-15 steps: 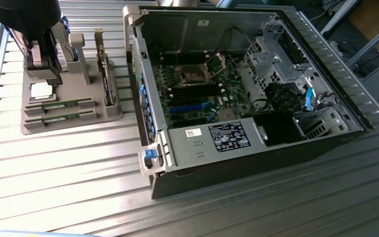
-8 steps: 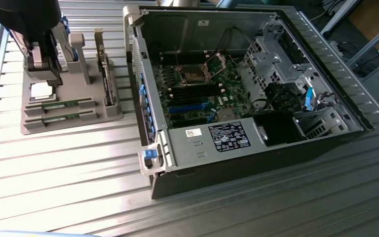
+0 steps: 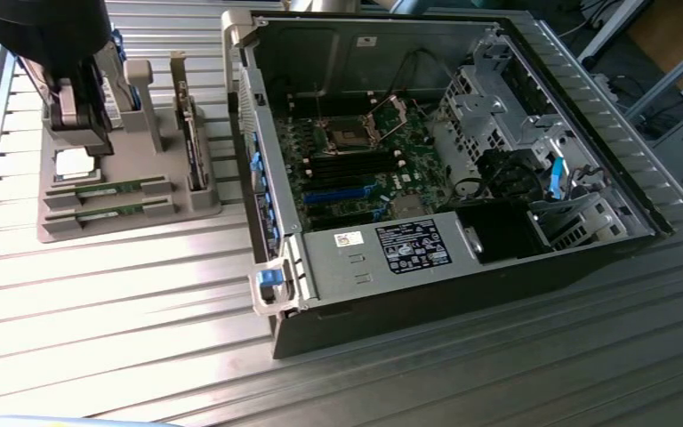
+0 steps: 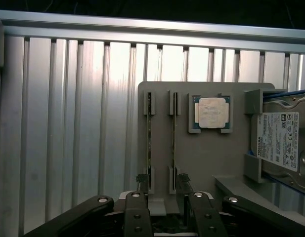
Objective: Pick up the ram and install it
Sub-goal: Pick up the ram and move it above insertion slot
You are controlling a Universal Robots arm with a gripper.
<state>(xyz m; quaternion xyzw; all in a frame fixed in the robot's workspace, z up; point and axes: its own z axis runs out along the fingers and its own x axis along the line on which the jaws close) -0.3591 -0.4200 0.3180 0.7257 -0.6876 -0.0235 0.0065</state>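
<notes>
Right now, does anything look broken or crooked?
Nothing stands out. Both ram sticks stand straight in their tray slots, the chip lies flat in its pocket, and the open gripper hangs near the sticks.

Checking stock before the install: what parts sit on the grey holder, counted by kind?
Ram sticks: 2
Processor chip: 1
Hard drive: 1
Upright card: 1
Total: 5

There's the arm [image 3: 45, 31] running off the upper left of the exterior frame, its black bulk hiding the back corner of the holder [image 3: 193, 206]. Wrist camera: the claw [image 4: 162, 178] cropped at its base, the hard drive [image 4: 281, 140] sliced by the edge, label print only partly readable.
</notes>
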